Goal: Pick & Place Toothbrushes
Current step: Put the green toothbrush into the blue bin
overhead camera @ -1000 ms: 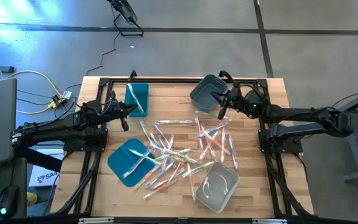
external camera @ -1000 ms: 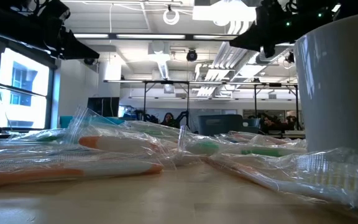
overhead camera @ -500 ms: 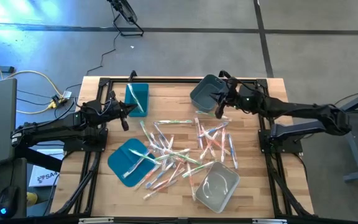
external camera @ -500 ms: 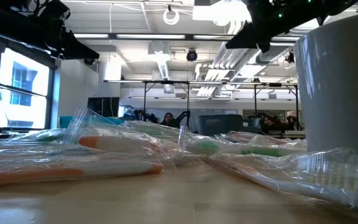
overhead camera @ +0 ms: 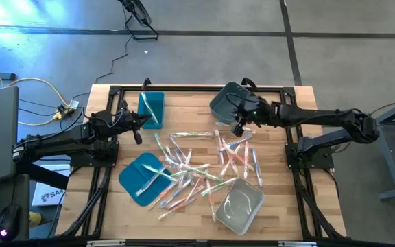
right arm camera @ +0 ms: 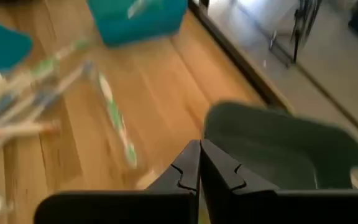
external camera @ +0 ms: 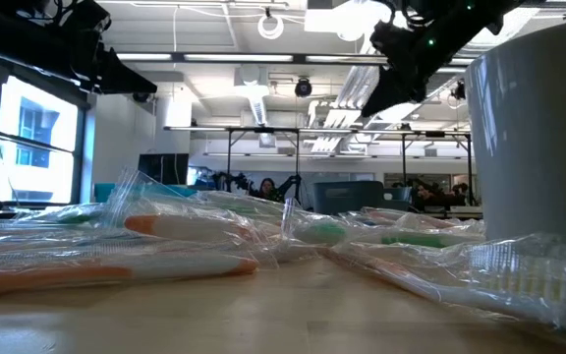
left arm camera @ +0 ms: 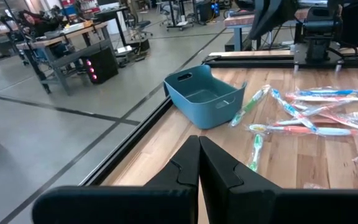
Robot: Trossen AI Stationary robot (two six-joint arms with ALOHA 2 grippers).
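Observation:
Several toothbrushes [overhead camera: 197, 168] in clear wrappers lie scattered flat on the middle of the wooden table; the low view shows them as a heap [external camera: 195, 241]. My right gripper [overhead camera: 237, 125] is shut and tipped downward in the air, beside the near edge of the grey-green bin [overhead camera: 225, 103]. Its shut fingers [right arm camera: 199, 167] show in front of that bin [right arm camera: 284, 149]. My left gripper [overhead camera: 141, 122] waits shut at the table's left, near the teal bin [overhead camera: 151, 108], its fingers [left arm camera: 199, 163] pointing level across the table.
The teal bin at the far left holds one toothbrush. A teal bin stands near left with a toothbrush in it. A grey bin [overhead camera: 240, 206] stands near right and fills the low view's right side [external camera: 538, 138]. A black frame [overhead camera: 197, 88] edges the table.
My right gripper has come down a little, beside the grey-green bin's near edge, and has tipped from about level to slanting down. It has stayed shut. The toothbrushes and bins lie as before.

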